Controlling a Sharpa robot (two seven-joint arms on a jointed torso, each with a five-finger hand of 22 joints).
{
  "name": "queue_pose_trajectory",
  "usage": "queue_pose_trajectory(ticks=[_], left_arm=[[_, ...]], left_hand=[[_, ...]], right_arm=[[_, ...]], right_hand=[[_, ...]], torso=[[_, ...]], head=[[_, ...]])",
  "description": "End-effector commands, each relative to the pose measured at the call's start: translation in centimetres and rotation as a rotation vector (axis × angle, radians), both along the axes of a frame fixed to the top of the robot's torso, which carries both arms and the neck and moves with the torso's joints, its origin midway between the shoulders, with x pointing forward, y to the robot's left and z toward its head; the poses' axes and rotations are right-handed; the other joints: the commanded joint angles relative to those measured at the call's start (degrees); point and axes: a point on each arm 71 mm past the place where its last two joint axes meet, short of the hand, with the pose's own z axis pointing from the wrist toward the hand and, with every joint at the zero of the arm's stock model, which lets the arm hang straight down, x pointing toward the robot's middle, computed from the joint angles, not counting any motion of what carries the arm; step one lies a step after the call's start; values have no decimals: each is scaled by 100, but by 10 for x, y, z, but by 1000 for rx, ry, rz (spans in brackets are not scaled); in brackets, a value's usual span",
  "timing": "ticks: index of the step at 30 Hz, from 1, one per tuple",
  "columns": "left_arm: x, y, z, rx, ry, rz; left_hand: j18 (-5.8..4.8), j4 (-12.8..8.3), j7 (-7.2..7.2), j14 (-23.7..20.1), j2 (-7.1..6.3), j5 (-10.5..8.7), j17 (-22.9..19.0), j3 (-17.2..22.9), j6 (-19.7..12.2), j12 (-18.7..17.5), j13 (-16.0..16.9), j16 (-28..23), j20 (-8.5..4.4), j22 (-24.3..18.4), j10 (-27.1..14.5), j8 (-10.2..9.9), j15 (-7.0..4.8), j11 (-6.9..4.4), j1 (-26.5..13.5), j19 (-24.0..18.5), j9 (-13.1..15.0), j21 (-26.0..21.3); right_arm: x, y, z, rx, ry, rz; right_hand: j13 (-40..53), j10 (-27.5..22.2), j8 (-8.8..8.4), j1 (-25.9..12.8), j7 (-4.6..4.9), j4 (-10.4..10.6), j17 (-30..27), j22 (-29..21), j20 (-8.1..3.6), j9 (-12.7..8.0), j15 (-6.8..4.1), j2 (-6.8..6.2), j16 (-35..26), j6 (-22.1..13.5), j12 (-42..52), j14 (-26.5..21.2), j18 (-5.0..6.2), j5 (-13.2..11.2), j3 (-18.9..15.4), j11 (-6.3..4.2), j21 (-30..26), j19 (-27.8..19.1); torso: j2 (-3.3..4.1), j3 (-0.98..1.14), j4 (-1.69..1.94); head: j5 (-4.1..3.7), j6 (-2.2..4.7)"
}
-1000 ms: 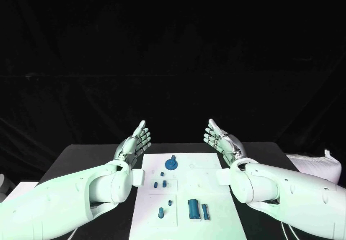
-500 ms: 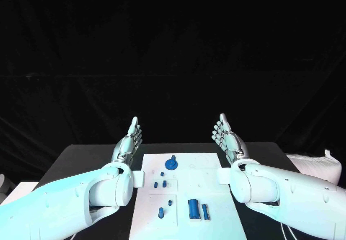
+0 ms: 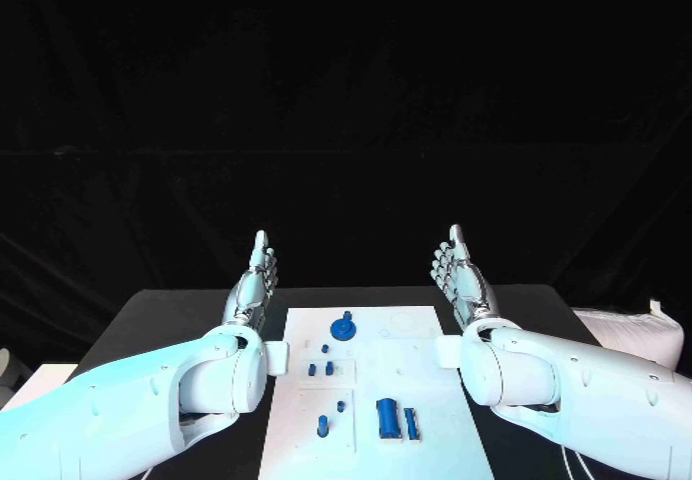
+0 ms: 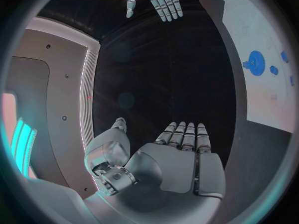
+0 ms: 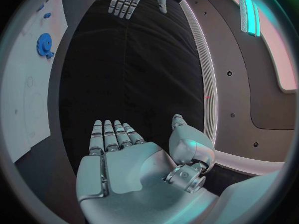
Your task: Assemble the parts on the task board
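Note:
The white task board [image 3: 372,400] lies in the middle of the black table. On it sit a blue gear [image 3: 343,327], small blue pegs [image 3: 320,369], a blue cylinder [image 3: 387,416] and a blue bar [image 3: 411,423]. My left hand [image 3: 253,285] is raised beside the board's far left corner, fingers straight and together, holding nothing. My right hand [image 3: 462,279] is raised beside the far right corner in the same flat pose, also holding nothing. The left wrist view has my left palm [image 4: 171,167] flat, with the gear [image 4: 255,62] and my right hand [image 4: 156,0] beyond. The right wrist view shows my right palm [image 5: 124,167] and the gear [image 5: 44,44].
The black table [image 3: 159,315] extends on both sides of the board. A white cloth-like object [image 3: 635,330] lies at the table's right edge. A black backdrop stands behind the table.
Both hands have turned from slanting inward to standing upright, fingers pointing up, edge-on to the head camera. The parts on the board have not moved.

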Motion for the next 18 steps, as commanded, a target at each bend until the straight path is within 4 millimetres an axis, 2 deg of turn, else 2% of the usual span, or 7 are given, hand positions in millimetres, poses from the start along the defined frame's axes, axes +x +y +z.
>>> queue_pose_trajectory(ticks=[1,2,3,4,5,18], left_arm=[[0,-1,3,8,-29,-1],[0,-1,3,8,-29,-1],[0,-1,3,8,-29,-1],[0,-1,3,8,-29,-1],[0,-1,3,8,-29,-1],[0,-1,3,8,-29,-1]], left_hand=[[-85,-3,0,-461,-1,-37,-8,-20,-512,-33,-7,-38,-3,-33,-539,-39,4,1,-665,-267,-9,-36],[-85,-3,0,-461,-1,-37,-8,-20,-512,-33,-7,-38,-3,-33,-539,-39,4,1,-665,-267,-9,-36],[-85,-3,0,-461,-1,-37,-8,-20,-512,-33,-7,-38,-3,-33,-539,-39,4,1,-665,-267,-9,-36],[-85,-3,0,-461,-1,-37,-8,-20,-512,-33,-7,-38,-3,-33,-539,-39,4,1,-665,-267,-9,-36],[-85,-3,0,-461,-1,-37,-8,-20,-512,-33,-7,-38,-3,-33,-539,-39,4,1,-665,-267,-9,-36],[-85,-3,0,-461,-1,-37,-8,-20,-512,-33,-7,-38,-3,-33,-539,-39,4,1,-665,-267,-9,-36]], right_arm=[[0,1,1,0,-18,4],[0,1,1,0,-18,4],[0,1,1,0,-18,4],[0,1,1,0,-18,4],[0,1,1,0,-18,4],[0,1,1,0,-18,4]], right_hand=[[-9,-242,-19,-319,1,-30,-7,-36,-1,-8,-3,14,-22,-226,-38,-253,-36,-30,6,-13,-21,-238],[-9,-249,-19,-345,1,-30,-7,-36,-1,-8,-3,14,-22,-238,-38,-271,-36,-30,6,-13,-21,-251],[-9,-735,-19,-462,1,-30,-7,-36,-1,-8,-3,14,-22,-664,-38,-365,-36,-30,6,-13,-21,-740],[-9,-735,-19,-554,1,-30,-7,-36,-1,-8,-3,14,-22,-664,-38,-796,-36,-30,6,-13,-21,-740],[-9,-735,-19,-990,1,-30,-7,-36,-1,-8,-3,14,-22,-664,-38,-796,-36,-30,6,-13,-21,-740],[-9,-735,-19,-990,1,-30,-7,-36,-1,-8,-3,14,-22,-664,-38,-796,-36,-30,6,-13,-21,-740]], torso=[[0,0,0],[0,0,0],[0,0,0],[0,0,0],[0,0,0],[0,0,0]], head=[[0,0],[0,0],[0,0],[0,0],[0,0],[0,0]])
